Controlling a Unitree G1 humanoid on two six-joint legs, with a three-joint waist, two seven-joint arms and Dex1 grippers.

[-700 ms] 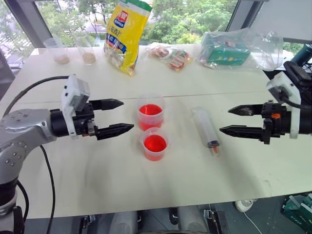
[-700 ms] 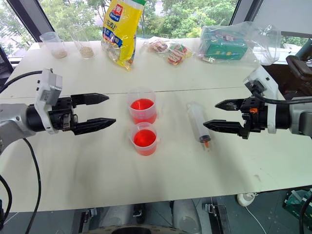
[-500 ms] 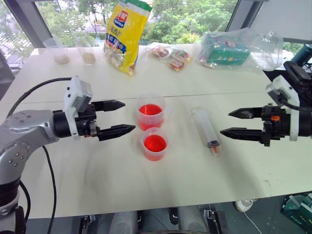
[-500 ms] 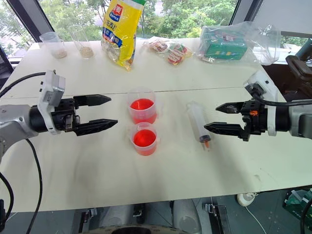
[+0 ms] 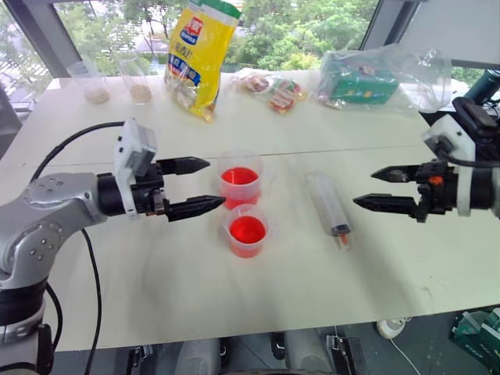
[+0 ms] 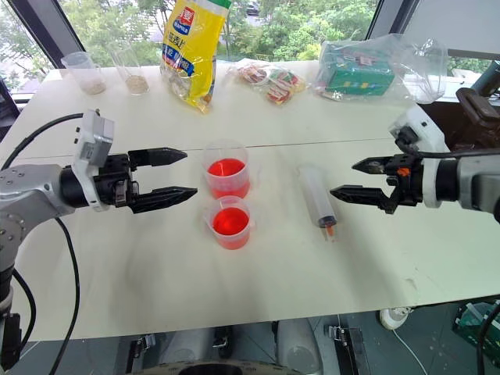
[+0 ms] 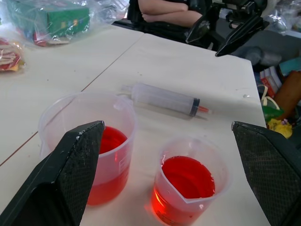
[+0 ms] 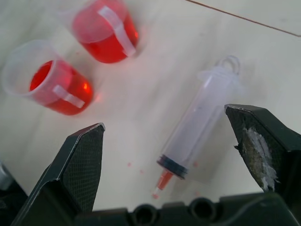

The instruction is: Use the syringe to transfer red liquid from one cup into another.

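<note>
Syringe (image 5: 329, 205) position: flat on the white table (image 5: 156, 273), untouched, just beyond the fingertips of the right gripper (image 5: 381, 188) and slightly below them, between that gripper and the two cups. Its red-orange tip points toward the near table edge, and the plunger end lies farther from the robot. The right gripper hovers above the table with both black fingers spread wide apart, holding nothing, and aims across the table toward the syringe. Small red droplets (image 8: 141, 172) mark the table surface beside the syringe tip. The left gripper (image 5: 195, 187) hovers on the opposite side, also fully spread and empty, with its fingertips just short of the cups. The larger cup (image 5: 241, 178) stands immediately ahead of its far finger; the smaller cup (image 5: 248, 230) stands ahead of and slightly below its near finger. Both cups are upright, close together, and each contains red liquid (image 7: 187, 170). Well beyond both grippers, along the window side of the table, stand a yellow bag (image 5: 200, 55), two clear cups with pale contents (image 5: 97, 82), some snack packets (image 5: 275, 87) and a plastic-wrapped green box (image 5: 360, 80).
</note>
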